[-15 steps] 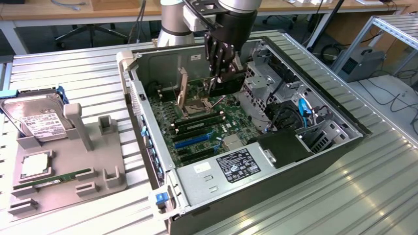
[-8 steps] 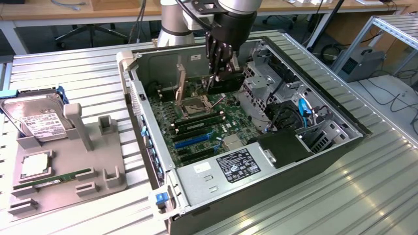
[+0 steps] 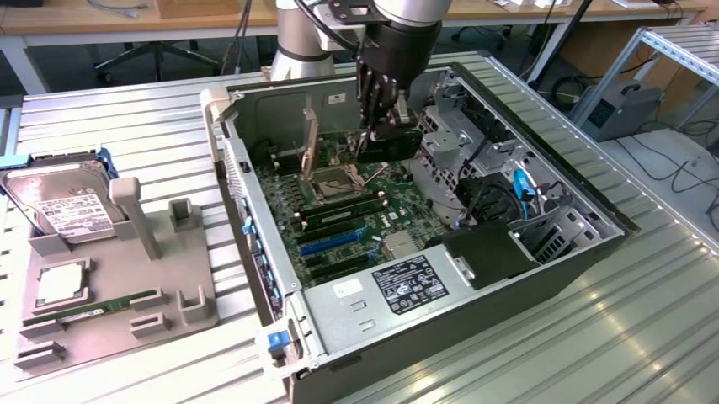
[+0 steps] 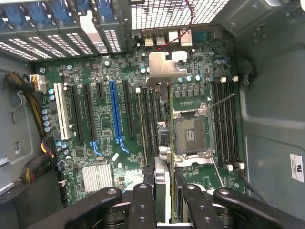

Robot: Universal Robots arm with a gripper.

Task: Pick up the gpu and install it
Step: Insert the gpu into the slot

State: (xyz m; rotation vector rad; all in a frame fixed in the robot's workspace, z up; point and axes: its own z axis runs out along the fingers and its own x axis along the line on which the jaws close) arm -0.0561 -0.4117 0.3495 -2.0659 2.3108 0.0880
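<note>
My gripper [image 3: 382, 126] hangs inside the open computer case [image 3: 584, 252], shut on the gpu [image 3: 391, 146], a dark flat card held upright over the far part of the motherboard [image 3: 388, 219]. In the wrist view the gpu [image 4: 162, 186] is seen edge-on between my black fingers [image 4: 143, 205], and its silver bracket [image 4: 162, 67] points toward the case's rear grille. The card floats above the board between the CPU socket [image 4: 190, 133] and the black slots. The blue expansion slot [image 4: 116, 109] lies off to one side of it, unoccupied.
On the exterior view's left a grey holder [image 3: 124, 295] carries a hard drive [image 3: 62, 206], a CPU [image 3: 59, 286] and a green RAM stick [image 3: 96, 305]. Drive cages and cables [image 3: 494, 194] crowd the case's right side. A raised socket lever [image 3: 309, 135] stands near the card.
</note>
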